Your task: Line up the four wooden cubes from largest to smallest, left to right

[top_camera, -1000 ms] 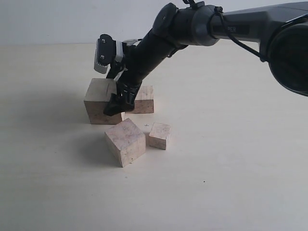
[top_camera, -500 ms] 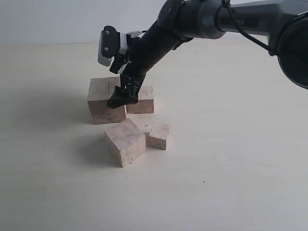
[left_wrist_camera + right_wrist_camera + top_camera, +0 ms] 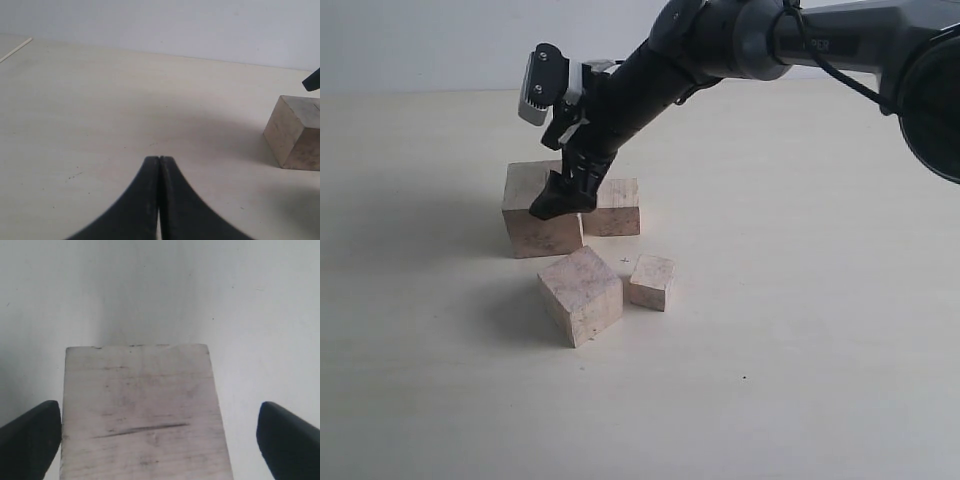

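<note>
I'm looking at a robotics lab bench — bare beige tabletop, blank white wall, black robot arm reaching over.

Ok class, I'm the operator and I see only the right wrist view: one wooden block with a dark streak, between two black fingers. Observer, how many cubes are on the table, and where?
Observer: Four. The largest cube, under your open right fingers, sits back left in the exterior view, with a rear cube right beside it.
Operator: And the other two?
Observer: Nearer the camera: an angled cube, with the smallest cube close on its right.
Operator: And the left arm?
Observer: The left fingers are pressed shut and hold nothing.
</note>
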Controlling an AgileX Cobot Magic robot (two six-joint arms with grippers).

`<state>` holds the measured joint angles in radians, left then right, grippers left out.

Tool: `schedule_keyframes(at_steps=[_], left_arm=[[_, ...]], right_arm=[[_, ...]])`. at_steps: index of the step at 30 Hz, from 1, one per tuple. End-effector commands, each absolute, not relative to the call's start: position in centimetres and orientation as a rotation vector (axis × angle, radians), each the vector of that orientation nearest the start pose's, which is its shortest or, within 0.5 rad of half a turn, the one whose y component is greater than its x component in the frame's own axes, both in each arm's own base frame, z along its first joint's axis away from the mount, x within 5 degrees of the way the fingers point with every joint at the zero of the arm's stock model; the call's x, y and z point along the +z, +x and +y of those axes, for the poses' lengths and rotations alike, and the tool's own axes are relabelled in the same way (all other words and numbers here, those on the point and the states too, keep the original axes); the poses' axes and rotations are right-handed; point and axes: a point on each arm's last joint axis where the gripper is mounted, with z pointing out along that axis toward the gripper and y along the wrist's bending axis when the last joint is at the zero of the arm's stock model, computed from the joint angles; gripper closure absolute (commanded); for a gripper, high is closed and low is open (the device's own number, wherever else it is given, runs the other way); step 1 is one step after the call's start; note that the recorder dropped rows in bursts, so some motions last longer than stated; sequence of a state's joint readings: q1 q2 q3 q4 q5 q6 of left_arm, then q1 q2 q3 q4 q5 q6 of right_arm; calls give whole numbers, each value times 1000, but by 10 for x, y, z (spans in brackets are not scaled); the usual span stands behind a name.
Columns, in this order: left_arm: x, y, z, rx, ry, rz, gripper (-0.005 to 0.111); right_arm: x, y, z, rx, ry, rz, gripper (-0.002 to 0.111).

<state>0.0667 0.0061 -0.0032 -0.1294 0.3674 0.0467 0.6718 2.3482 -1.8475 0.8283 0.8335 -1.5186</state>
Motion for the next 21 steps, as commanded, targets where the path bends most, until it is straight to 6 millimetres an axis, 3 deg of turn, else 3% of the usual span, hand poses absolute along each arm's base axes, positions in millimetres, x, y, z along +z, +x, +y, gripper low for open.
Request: schedule_keyframes(at_steps=[1,14,16,21], left_arm=[[181,53,-1,-50,-92,1835,107],[181,53,-1,-50,-92,1835,107],[181,53,-1,-50,-92,1835,107],[181,53,-1,-50,-92,1835,107]], right_arm=[[159,365,353,681,-1821,1638,7],[162,362,355,750,-1790,1647,7],[169,360,355,769,-1778,1649,7],[216,358,347,756,-1680,1673,7]])
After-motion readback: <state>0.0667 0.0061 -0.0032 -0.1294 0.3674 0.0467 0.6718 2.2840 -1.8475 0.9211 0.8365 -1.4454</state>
